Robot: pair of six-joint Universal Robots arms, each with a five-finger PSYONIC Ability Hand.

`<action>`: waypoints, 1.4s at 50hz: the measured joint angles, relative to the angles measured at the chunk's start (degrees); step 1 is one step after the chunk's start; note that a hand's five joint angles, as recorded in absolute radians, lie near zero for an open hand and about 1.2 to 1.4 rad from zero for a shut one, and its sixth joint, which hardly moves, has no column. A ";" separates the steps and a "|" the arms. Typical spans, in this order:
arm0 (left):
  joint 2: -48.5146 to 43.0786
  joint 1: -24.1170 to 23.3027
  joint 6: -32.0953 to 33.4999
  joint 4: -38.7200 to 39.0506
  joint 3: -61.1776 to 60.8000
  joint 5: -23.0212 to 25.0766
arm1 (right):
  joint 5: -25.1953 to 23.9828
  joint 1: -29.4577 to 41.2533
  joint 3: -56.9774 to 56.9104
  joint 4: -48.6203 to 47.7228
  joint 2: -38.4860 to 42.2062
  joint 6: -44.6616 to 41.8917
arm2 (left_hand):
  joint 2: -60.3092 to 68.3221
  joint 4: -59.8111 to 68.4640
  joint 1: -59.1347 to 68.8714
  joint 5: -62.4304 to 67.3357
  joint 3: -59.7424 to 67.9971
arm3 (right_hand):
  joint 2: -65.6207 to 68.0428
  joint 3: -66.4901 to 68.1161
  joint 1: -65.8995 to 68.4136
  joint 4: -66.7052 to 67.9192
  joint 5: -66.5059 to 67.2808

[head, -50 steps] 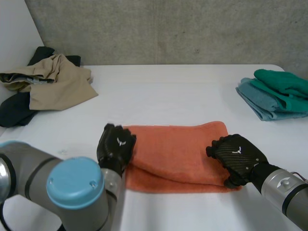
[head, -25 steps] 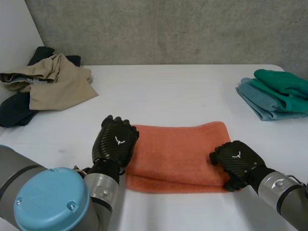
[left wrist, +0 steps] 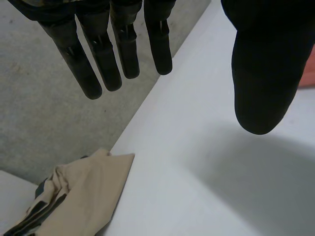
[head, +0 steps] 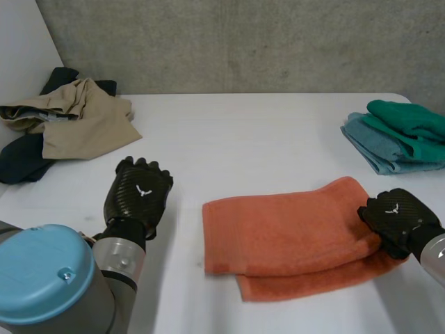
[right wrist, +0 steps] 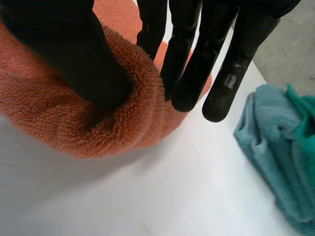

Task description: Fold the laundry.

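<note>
The orange towel (head: 285, 240) lies folded in 2 on the table (head: 243, 139), its right end pinched in our right hand (head: 398, 219), our left hand (head: 137, 196) relaxed and empty, apart from it; we judge the next fold needs both hands gripping.

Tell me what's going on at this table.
The robot is folding laundry. Its right hand pinches the right end of the orange towel, which lies folded on the table. Its left hand is open, left of the towel and off it. A folded teal stack sits at the far right, and a rumpled clothes pile at the far left.
</note>
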 measured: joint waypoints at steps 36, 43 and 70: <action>2.70 1.02 -9.47 0.10 10.36 0.47 | 0.91 38.88 -16.87 -8.04 8.55 19.90 | -2.01 -1.90 -2.17 -1.89 -2.22 | -54.00 -55.48 -41.03 -54.73 -51.75; -1.22 -3.37 -13.46 -0.93 14.88 3.04 | -0.59 26.87 -16.72 -0.54 1.68 45.79 | -2.04 -1.90 -2.17 -1.89 -2.22 | -54.00 -55.48 -41.03 -54.73 -51.76; -20.08 -10.28 -24.78 -23.62 23.88 2.08 | -0.54 17.61 -20.41 6.88 20.23 36.82 | -2.17 -2.11 -2.17 -2.10 -2.22 | -54.00 -55.48 -41.20 -54.72 -51.77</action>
